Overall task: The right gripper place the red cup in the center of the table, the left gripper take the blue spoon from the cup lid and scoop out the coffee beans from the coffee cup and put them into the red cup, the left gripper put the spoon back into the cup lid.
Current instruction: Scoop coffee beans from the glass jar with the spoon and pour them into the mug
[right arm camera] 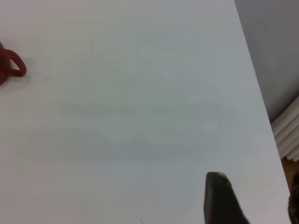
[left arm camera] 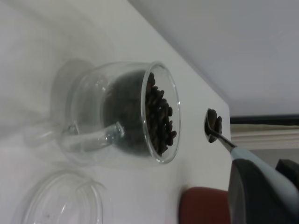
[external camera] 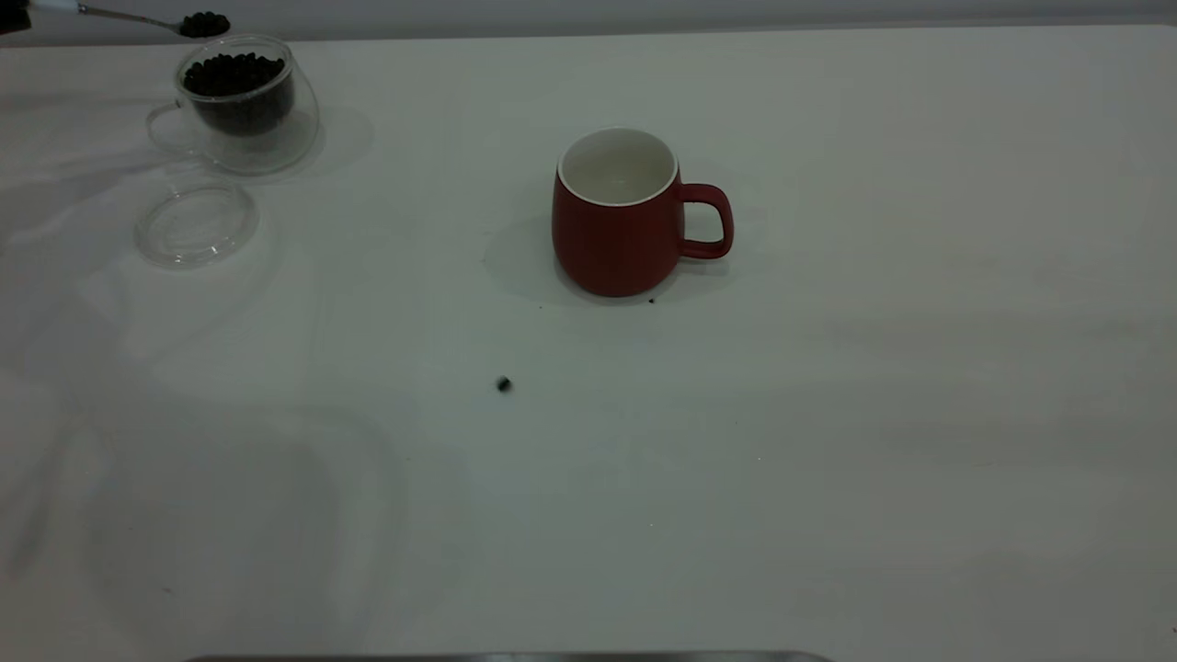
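Overhead, the blue spoon [external camera: 129, 17] is hovering at upper left, heaped with loose coffee beans [external camera: 204, 24] above the coffee cup [external camera: 241, 103]; the red cup [external camera: 623, 214] is sitting mid-frame. Closer in, the left gripper [left arm camera: 261, 189] is pinching the slim, slippery handle at lower right, so tilting likely spills. Rightward, the right gripper [right arm camera: 224, 198] is idling; its opening cannot be told.

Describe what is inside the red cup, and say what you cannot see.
The red cup shows only bare white inner wall; no coffee beans are visible in it. Its bottom is hidden by the near rim. The blue spoon holds beans above the coffee cup.
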